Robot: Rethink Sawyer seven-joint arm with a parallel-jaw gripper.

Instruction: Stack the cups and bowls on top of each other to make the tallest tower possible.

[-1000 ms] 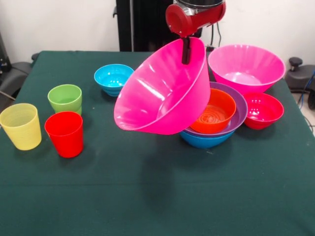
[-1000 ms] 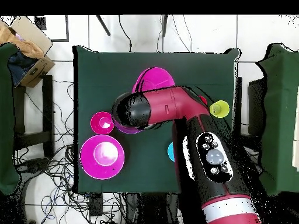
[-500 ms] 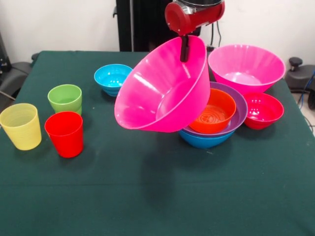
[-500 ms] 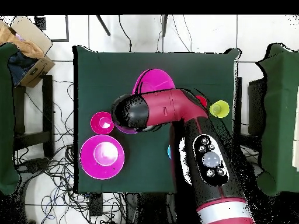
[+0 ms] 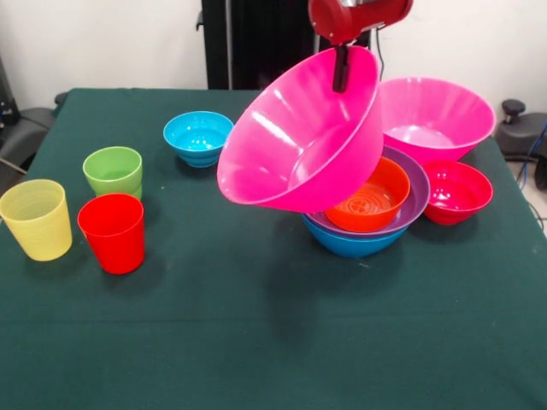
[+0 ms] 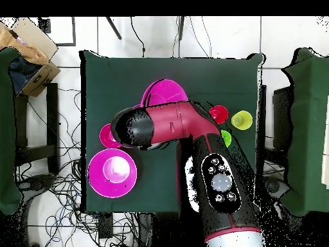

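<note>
We see the gripper (image 5: 341, 70) clamped on rim of big pink bowl (image 5: 295, 141), tilted, hanging below it w/ orange bowl (image 5: 369, 195) in purple (image 5: 416, 192) and blue (image 5: 355, 243) just underneath.

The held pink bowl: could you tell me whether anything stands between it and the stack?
Nothing visible does. The pincer holds the pink bowl tilted by its rim, above and beside the stack, whose top orange bowl is empty.

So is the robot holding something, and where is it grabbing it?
Yes. The gripper holds the big pink bowl by its top rim, so it hangs tilted in the air above the stacked bowls.
</note>
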